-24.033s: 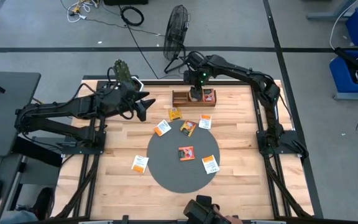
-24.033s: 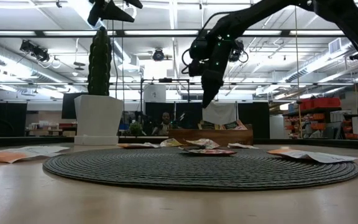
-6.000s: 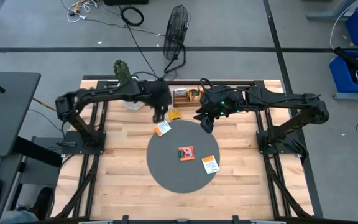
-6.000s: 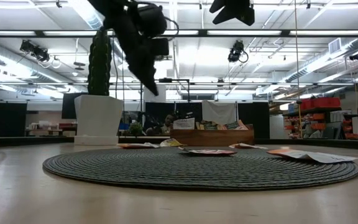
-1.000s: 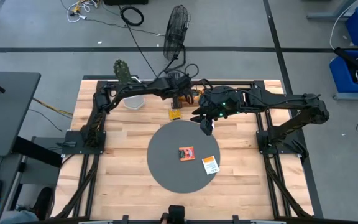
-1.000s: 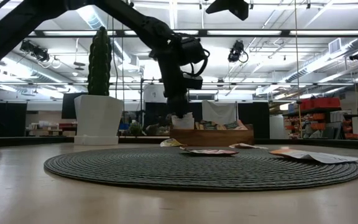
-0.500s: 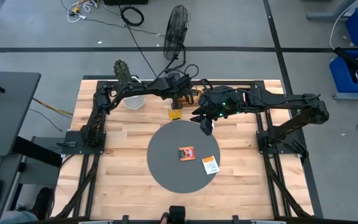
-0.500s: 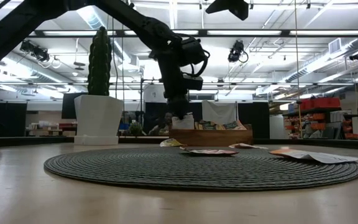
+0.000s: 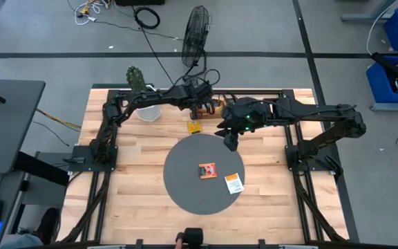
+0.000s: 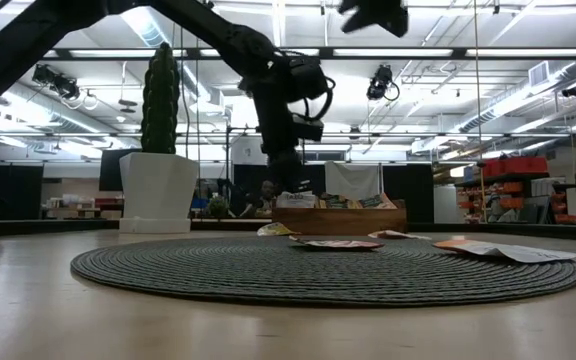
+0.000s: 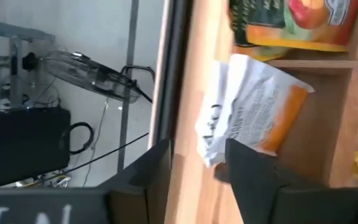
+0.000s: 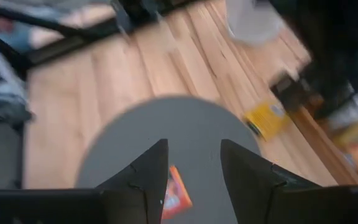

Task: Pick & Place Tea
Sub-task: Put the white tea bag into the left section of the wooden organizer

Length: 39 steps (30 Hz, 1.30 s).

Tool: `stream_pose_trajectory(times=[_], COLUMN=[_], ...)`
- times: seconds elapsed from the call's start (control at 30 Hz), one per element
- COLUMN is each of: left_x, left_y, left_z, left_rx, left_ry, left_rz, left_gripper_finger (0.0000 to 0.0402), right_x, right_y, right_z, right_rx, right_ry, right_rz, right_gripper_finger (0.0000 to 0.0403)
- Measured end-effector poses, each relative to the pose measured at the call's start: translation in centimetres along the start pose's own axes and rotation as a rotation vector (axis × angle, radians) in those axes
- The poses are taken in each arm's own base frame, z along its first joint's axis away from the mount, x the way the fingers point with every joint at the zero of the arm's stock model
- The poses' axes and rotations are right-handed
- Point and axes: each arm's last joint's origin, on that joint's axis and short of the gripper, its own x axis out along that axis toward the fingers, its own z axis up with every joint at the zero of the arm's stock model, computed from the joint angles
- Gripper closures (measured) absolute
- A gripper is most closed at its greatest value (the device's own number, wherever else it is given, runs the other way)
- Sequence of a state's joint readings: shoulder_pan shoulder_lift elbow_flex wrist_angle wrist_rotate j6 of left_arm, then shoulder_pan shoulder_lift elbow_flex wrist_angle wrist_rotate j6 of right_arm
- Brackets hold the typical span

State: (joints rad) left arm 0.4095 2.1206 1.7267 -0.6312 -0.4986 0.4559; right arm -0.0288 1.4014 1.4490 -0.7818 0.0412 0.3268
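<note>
Your white-and-orange sachet (image 11: 253,112) lies crumpled in the tray (image 11: 344,124), just past the tips of the left jaws; its dark print is too creased to read. Beside it in the next compartment sit more sachets (image 11: 291,22) with green, yellow and red artwork, and no lettering on them is legible.

The left gripper (image 11: 197,163) hangs right over the tray's end, its jaws spread with the sachet lying free beyond them, not pinched. From above you see that gripper (image 9: 200,104) at the far edge of the desk (image 9: 137,173), over the tray (image 9: 213,107).

A yellow sachet (image 9: 194,126) lies on the desk just short of the tray, between the two grippers. On the round mat (image 9: 202,176) sit two more: a red-orange one (image 9: 206,170) near the middle and a white one with orange marks (image 9: 234,183) toward the right rim. Their markings cannot be read.

Your right gripper (image 9: 229,140) hovers above the far rim of the mat, well off the surface, jaws spread and holding nothing. Through its own camera you see the mat (image 12: 135,134), the red-orange sachet (image 12: 178,193) by its jaws and the yellow sachet (image 12: 266,118) farther off.

A cactus (image 10: 161,100) in a white pot (image 10: 158,192) stands at the desk's far left corner.
</note>
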Motion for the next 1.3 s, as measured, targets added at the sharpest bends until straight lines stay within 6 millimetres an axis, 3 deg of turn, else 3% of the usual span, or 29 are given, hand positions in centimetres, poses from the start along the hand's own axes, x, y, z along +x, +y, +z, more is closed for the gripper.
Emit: stream_pose_trajectory(times=[0.23, 0.4, 0.6, 0.7, 0.93, 1.13, 1.3], left_x=[-4.8, -8.8, -12.1, -13.1, -15.1, -16.1, -16.2], left_y=[2.8, 4.3, 4.4, 3.7, 0.9, -0.7, -0.9], left_z=[0.1, -0.1, -0.2, -0.2, -0.2, 0.2, 0.3], left_rx=[-0.172, -0.354, -0.488, -0.491, -0.395, -0.288, -0.268], left_ry=[-0.113, -0.222, -0.286, -0.290, -0.253, -0.276, -0.280], left_rz=[0.010, -0.053, -0.130, -0.203, -0.323, -0.338, -0.339], left_gripper_finger=[0.0230, 0.0230, 0.0230, 0.0230, 0.0230, 0.0230, 0.0230], right_x=[-0.5, 0.3, 2.4, 3.1, 3.6, 4.4, 5.6], right_y=[-1.0, -2.1, -3.8, -3.6, 0.0, 3.0, 5.5], right_z=[-2.0, -6.1, -10.9, -12.4, -15.3, -18.3, -20.2], right_rx=[0.004, 0.134, 0.470, 0.521, 0.283, -0.077, -0.363], right_ry=[0.113, 0.108, 0.055, 0.111, 0.279, 0.271, 0.258], right_rz=[-0.123, -0.173, -0.234, -0.185, 0.003, 0.161, 0.252], right_gripper_finger=[0.0248, 0.0248, 0.0248, 0.0248, 0.0248, 0.0248, 0.0248])
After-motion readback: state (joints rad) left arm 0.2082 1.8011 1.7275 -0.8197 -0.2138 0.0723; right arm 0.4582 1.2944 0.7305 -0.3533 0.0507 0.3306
